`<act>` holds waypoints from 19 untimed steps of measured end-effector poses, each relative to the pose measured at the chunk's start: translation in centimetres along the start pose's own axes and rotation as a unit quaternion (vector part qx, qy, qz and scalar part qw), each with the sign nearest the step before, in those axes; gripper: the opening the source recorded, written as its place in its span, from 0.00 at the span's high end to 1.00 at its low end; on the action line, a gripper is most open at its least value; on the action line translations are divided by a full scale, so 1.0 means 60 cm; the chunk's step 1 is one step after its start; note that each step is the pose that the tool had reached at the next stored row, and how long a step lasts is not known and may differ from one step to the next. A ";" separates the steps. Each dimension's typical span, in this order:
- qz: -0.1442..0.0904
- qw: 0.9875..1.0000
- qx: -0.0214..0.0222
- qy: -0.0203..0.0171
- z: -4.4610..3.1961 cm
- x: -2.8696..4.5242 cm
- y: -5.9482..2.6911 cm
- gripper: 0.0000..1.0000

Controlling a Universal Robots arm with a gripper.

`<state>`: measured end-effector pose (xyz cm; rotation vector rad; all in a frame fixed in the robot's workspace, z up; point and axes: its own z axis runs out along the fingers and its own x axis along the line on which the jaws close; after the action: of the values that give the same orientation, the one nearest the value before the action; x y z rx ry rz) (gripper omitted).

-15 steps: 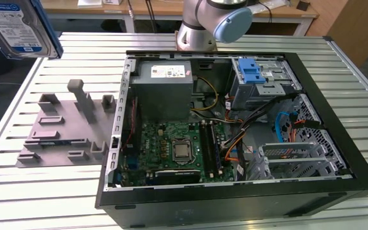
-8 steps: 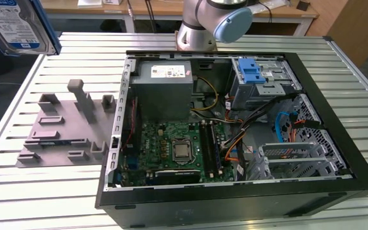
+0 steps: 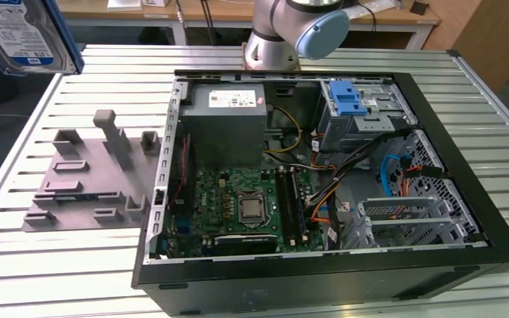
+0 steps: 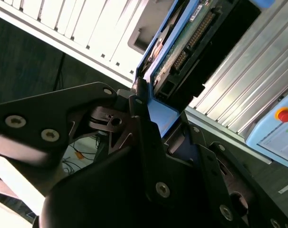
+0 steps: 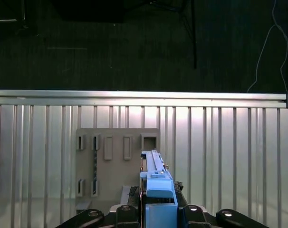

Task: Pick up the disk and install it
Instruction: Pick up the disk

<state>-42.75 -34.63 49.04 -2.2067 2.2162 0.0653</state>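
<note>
While the open computer case [image 3: 325, 199] lies on its side on the slatted metal surface [image 3: 24, 265], the disk [image 3: 24, 33] hangs in the air well apart from it. It fills the exterior view's upper left corner, close to the camera, with its white-and-blue label facing the lens.

In the second wrist view the black pincer [image 4: 158, 116] is clamped on one end of the disk, a finger on either side of the blue carrier frame [image 4: 163, 114]. The disk's green circuit board [image 4: 182, 38] and its row of connector pins lie bare just beyond the grip. In the first wrist view the disk shows edge-on and upright above a grey fixture plate [image 5: 118, 156], which rests on the surface beside the case, on the exterior view's left. A metal drive cage [image 3: 360, 106] with a blue latch sits in the case's far corner.

The disk looks stiff and dense, probably heavy for its size, and unlikely to bend. Its bare metal faces are likely slippery, so the plastic frame seems the surer place to hold, though it may flex a little. The board and pins look fragile and are best kept out of any grip. A knock or drop would likely harm it.
</note>
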 end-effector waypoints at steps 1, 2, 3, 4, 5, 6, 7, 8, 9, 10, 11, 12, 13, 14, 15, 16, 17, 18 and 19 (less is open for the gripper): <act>0.000 1.000 0.000 0.003 0.000 0.000 0.000 0.64; 0.000 1.000 0.000 0.004 0.000 0.000 0.000 0.64; 0.000 1.000 0.000 0.004 0.000 0.001 0.000 0.64; 0.000 1.000 0.000 0.004 0.000 0.003 0.000 0.64; 0.000 1.000 0.000 0.004 0.000 0.005 0.000 0.64; 0.000 1.000 0.000 0.004 0.000 0.008 0.000 0.64; 0.000 1.000 0.000 0.003 0.000 0.011 0.000 0.64; 0.000 1.000 0.000 0.003 -0.001 0.015 -0.001 0.64; 0.000 1.000 0.000 0.003 -0.001 0.018 -0.001 0.64; 0.000 1.000 0.000 0.003 -0.001 0.021 -0.001 0.64; 0.000 1.000 0.000 0.003 -0.001 0.024 -0.001 0.64; 0.000 1.000 0.000 0.003 -0.001 0.026 -0.002 0.64; 0.000 1.000 0.000 0.003 -0.001 0.029 -0.003 0.64; 0.000 1.000 0.000 0.003 -0.001 0.031 -0.004 0.64; 0.000 1.000 0.000 0.003 -0.001 0.033 -0.008 0.64; 0.000 1.000 0.000 0.003 -0.002 0.035 -0.012 0.64; 0.000 1.000 0.000 0.003 -0.002 0.036 -0.016 0.64; 0.000 1.000 0.000 0.003 -0.002 0.038 -0.019 0.64; 0.000 1.000 0.000 0.002 -0.002 0.039 -0.022 0.64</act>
<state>-41.43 -36.99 49.04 -2.2086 2.2194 0.0598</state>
